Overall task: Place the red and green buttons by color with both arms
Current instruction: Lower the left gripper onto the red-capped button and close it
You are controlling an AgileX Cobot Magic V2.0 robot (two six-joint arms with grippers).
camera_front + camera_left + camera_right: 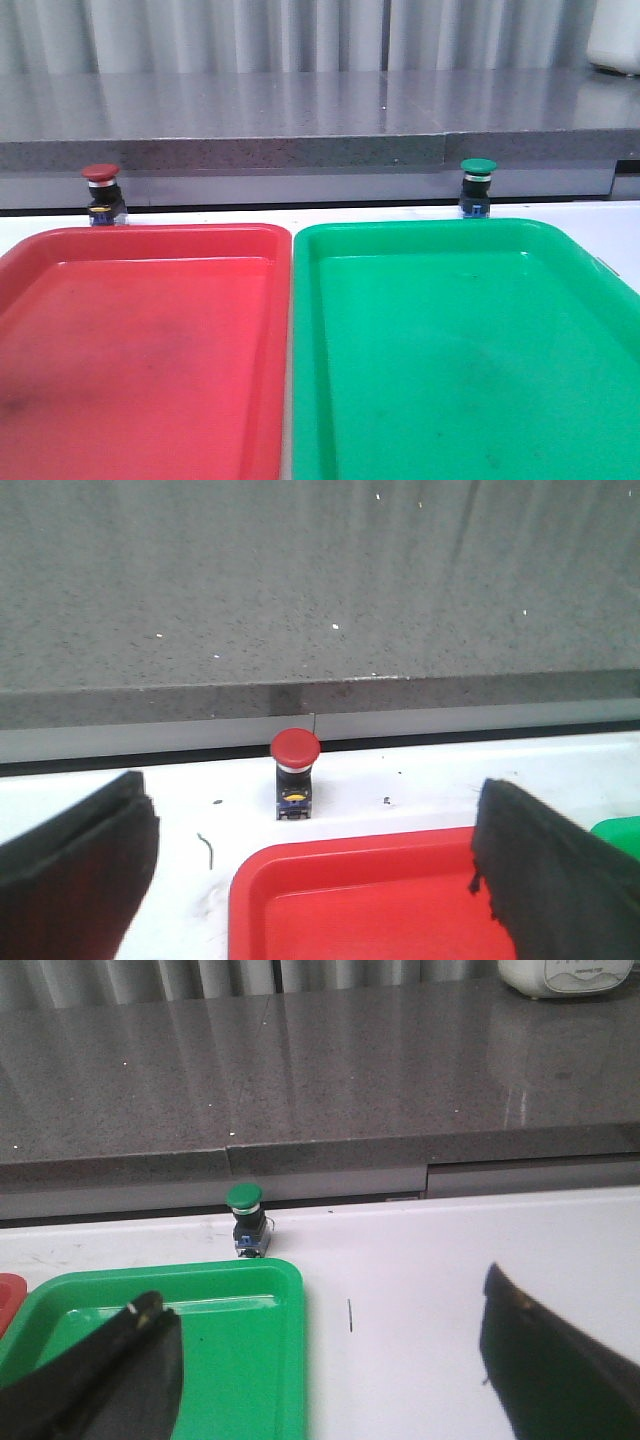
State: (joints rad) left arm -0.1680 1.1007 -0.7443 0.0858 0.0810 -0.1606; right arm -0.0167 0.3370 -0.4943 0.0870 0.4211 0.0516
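The red button (pixel 101 194) is standing upright at the upper left of the front view, just behind the red tray (pixel 140 345). The green button (pixel 477 187) is standing behind the green tray (pixel 460 350), upper right. The left gripper (pixel 315 865) and the right gripper (pixel 330 1360) are both gaping wide, holding nothing.

buttons (pixel 101 193) behind side-by-side trays (pixel 150 240)
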